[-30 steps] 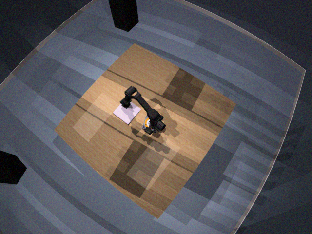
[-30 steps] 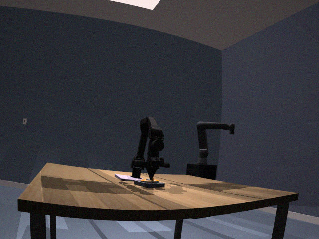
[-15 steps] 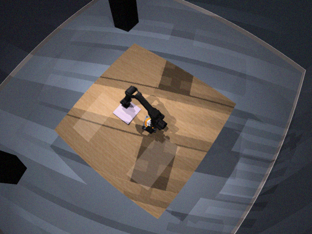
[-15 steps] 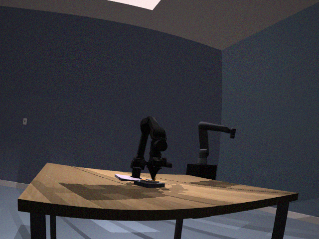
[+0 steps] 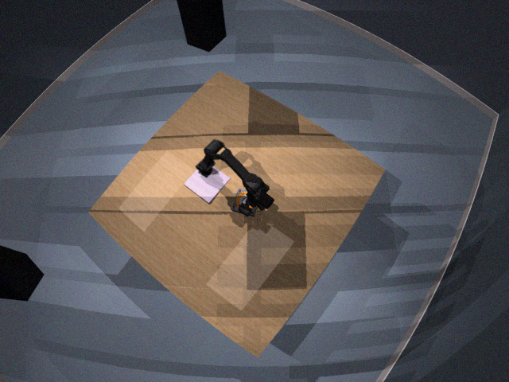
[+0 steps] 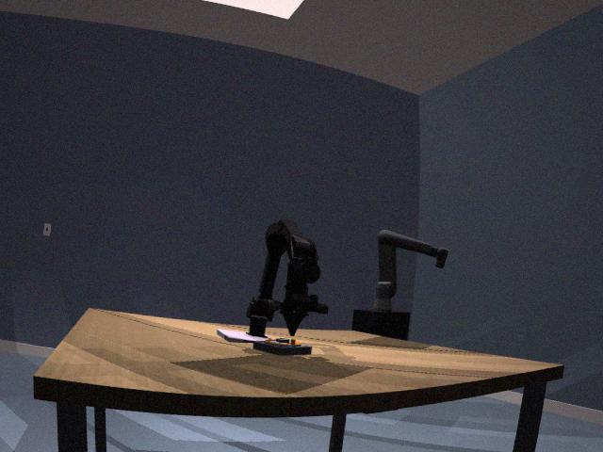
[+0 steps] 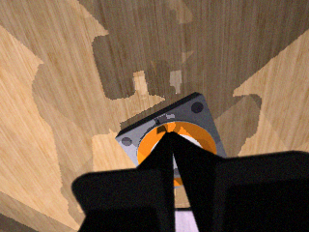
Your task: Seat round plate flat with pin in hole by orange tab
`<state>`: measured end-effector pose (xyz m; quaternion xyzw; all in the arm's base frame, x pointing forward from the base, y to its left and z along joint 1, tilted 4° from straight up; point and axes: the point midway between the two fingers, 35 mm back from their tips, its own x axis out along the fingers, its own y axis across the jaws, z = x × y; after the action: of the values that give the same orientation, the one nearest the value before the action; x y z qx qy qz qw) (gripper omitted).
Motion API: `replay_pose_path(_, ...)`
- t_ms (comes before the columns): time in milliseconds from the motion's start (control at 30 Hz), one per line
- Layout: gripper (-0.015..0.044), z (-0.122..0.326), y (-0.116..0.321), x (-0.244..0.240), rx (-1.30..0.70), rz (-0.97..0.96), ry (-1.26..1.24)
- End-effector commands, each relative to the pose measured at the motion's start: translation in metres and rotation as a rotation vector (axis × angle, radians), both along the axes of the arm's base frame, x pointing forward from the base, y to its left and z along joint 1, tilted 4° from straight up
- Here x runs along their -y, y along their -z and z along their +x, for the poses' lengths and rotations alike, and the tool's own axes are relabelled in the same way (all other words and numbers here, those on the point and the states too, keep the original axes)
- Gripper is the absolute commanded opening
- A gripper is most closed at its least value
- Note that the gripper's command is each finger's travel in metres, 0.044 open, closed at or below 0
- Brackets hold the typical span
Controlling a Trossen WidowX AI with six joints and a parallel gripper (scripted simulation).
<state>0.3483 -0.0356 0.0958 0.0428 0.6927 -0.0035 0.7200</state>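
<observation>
Dark blue walls [image 6: 194, 160] meet at a corner on the right under a grey ceiling with a bright skylight panel [image 6: 257, 6]. A wooden table [image 6: 146, 374] on dark legs stands on a grey-blue floor [image 5: 370, 103] — streaked with pale light and shadow. A small wall plate [image 6: 46, 229] sits far left.

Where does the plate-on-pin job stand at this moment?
Done: the gripper is shut and empty, brought down over the orange plate on the grey base. In hand: its fingers point onto the plate, apparently to nudge it round. Left: seating it flat over the pin, which is hidden here, then withdrawing.
</observation>
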Motion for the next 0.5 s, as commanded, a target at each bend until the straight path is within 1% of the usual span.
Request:
replay_pose_path(0,0.0000,0.000,-0.021,0.001,0.013,0.001,0.004)
replay_pose_path(133,0.0000,-0.002,-0.032,0.002,0.013,0.001,0.004)
replay_pose_path(167,0.0000,0.000,-0.023,0.002,0.010,-0.001,0.006)
replay_pose_path(467,0.0000,0.000,-0.023,0.002,0.010,-0.001,0.006)
